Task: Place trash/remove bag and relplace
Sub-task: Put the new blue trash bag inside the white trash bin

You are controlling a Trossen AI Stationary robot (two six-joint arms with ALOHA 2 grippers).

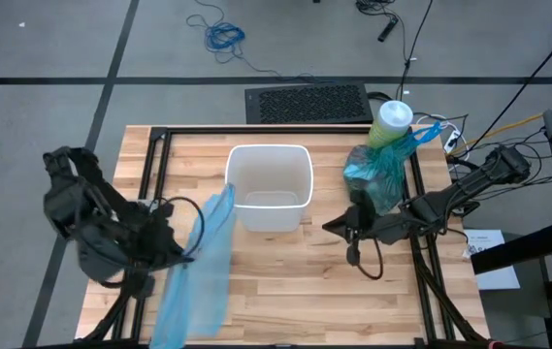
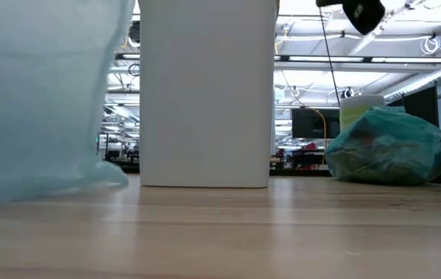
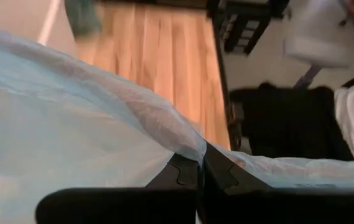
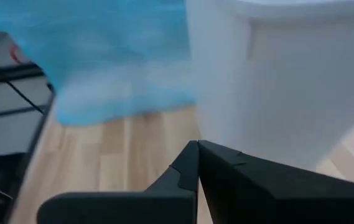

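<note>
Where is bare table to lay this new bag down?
Free: the near strip in front of the bin, between the pale blue bag held by the left gripper and the right gripper. Also the far left corner behind the bin. Crowded: far right, with the full teal bag and canister.

White bin [image 1: 270,187] stands mid-table, flanked by the pale blue bag [image 1: 201,262] on the left and the tied teal bag [image 1: 380,174] with green canister [image 1: 391,123] on the right; bare wood [image 1: 285,291] lies open in front.
</note>
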